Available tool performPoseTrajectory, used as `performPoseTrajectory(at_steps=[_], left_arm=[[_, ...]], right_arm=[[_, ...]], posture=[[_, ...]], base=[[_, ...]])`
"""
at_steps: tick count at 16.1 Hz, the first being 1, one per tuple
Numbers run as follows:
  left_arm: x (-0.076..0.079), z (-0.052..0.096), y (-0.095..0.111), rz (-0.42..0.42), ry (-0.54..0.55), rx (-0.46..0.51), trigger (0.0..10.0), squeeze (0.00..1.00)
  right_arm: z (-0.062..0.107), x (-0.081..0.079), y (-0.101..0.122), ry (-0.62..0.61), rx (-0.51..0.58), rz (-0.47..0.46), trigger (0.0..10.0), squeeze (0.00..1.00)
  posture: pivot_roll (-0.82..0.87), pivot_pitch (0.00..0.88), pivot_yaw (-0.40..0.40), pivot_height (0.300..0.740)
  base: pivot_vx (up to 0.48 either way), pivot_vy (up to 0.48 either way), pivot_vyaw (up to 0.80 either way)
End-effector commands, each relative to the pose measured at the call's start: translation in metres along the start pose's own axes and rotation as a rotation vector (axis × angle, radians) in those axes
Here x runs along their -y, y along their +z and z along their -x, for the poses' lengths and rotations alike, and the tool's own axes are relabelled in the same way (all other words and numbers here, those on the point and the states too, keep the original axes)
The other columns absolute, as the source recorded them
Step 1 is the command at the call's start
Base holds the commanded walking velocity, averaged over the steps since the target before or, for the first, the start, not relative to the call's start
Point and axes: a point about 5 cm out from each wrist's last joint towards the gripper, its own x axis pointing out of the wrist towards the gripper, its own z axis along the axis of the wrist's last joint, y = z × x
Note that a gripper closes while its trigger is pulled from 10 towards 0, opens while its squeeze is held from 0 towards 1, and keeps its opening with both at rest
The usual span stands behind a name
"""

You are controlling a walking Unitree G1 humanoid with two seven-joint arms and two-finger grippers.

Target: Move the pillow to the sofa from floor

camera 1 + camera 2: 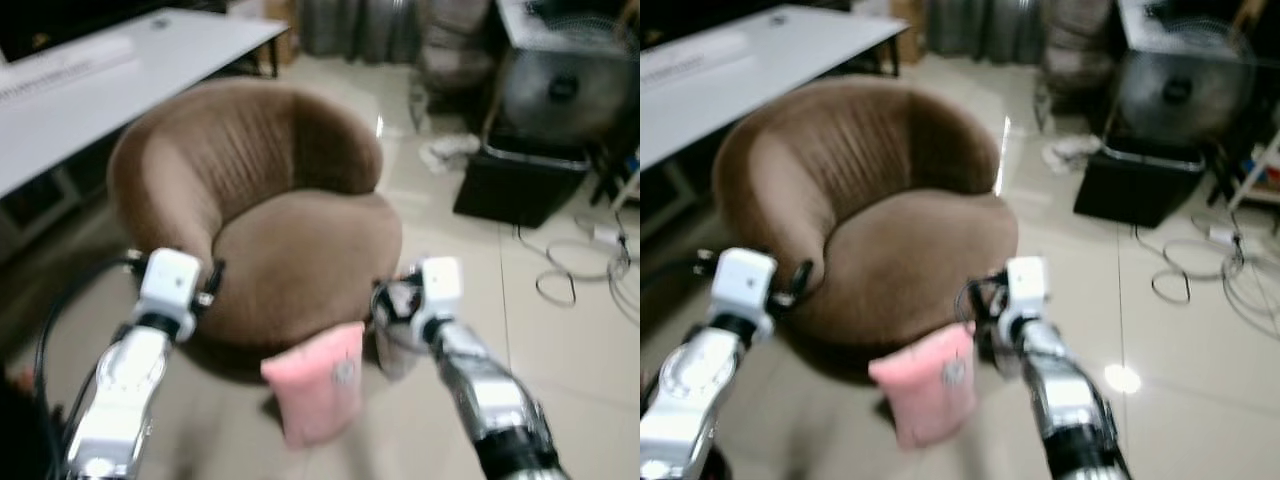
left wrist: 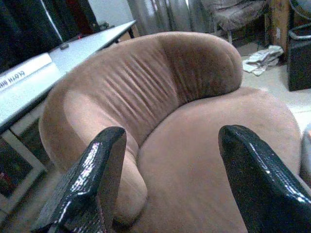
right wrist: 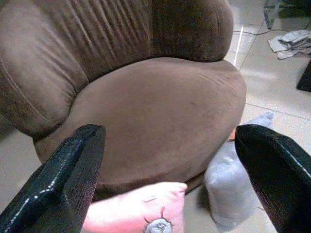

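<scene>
A pink pillow (image 1: 315, 385) stands on the tiled floor, leaning against the front of the round brown sofa chair (image 1: 300, 260). My right gripper (image 3: 170, 155) hovers open just above and to the right of the pillow (image 3: 141, 211), with nothing between its fingers. Over the sofa's left armrest my left gripper (image 2: 170, 160) is held open, facing the seat and backrest (image 2: 146, 92), also empty. Both silver arms reach forward from the bottom of the head views.
A grey soft bundle (image 3: 233, 189) sits on the floor right of the pillow, against the sofa. A white table (image 1: 100, 90) stands at the left. At the back right are a black box (image 1: 520, 185), a fan (image 1: 565, 85) and loose cables (image 1: 580, 270).
</scene>
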Motion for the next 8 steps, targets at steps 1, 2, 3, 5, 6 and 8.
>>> performPoseTrajectory(at_steps=[1,2,3,5,6,8], left_arm=[[0.0065,-0.0025,0.0049,0.002,-0.034,0.019,10.0,0.00],[0.0069,-0.0017,0.0044,0.002,-0.036,0.018,10.0,0.00],[0.0070,-0.0015,0.0044,0.003,-0.036,0.018,10.0,0.00],[0.0091,0.0007,0.0053,0.014,-0.040,0.039,10.0,0.00],[0.0114,0.0024,0.0062,0.026,-0.054,0.056,10.0,0.00],[0.0127,0.0045,0.0051,0.016,-0.059,0.057,10.0,0.00]], right_arm=[[0.0067,0.0153,0.0007,-0.037,0.000,0.008,10.0,0.00],[0.0090,0.0163,-0.0002,-0.036,-0.002,0.021,10.0,0.00],[0.0094,0.0164,-0.0003,-0.037,-0.002,0.023,10.0,0.00],[0.0100,0.0147,-0.0002,-0.034,-0.002,0.044,10.0,0.00],[0.0098,0.0132,-0.0005,-0.025,-0.005,0.052,10.0,0.00],[0.0105,0.0132,-0.0013,-0.022,-0.011,0.055,10.0,0.00]], posture=[[0.13,0.000,0.049,0.740],[0.13,0.000,0.049,0.740],[0.13,0.000,0.049,0.740],[0.13,0.000,0.042,0.740],[0.13,0.000,0.042,0.740],[0.13,0.000,0.037,0.740]], base=[[0.394,0.000,-0.74],[0.390,0.000,-0.74],[0.390,0.000,-0.74],[0.328,0.000,-0.37],[0.000,0.000,0.00],[0.000,0.000,0.00]])
